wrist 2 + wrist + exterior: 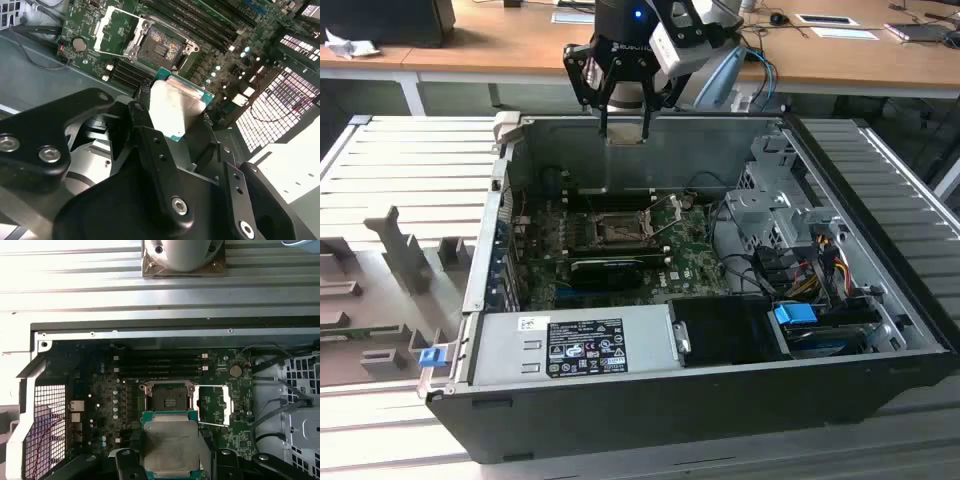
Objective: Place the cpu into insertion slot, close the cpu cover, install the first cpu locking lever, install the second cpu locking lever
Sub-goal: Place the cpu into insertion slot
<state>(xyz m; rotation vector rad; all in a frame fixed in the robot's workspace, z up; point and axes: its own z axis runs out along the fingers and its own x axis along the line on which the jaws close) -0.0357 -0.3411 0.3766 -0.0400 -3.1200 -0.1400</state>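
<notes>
My gripper [624, 122] hangs above the back wall of the open computer case, shut on the cpu [625, 135], a flat square chip with a pale metal top. Both wrist views show the cpu [175, 105] [170, 440] clamped by its edges between the black fingers [142, 117], well above the board. The insertion slot [618, 229] [162, 46] [169, 397] lies uncovered on the green motherboard, dark with a silvery surround. The cpu cover [114, 27] [214, 405] is swung open, resting beside the slot. A thin locking lever [216, 425] sticks out next to the cover.
A grey labelled power-supply box [575, 345] fills the case's near side. A long black card [605, 270] lies just in front of the slot, memory slots [160, 365] behind it. A drive cage [770, 215] and cable bundles [820, 265] crowd the exterior view's right.
</notes>
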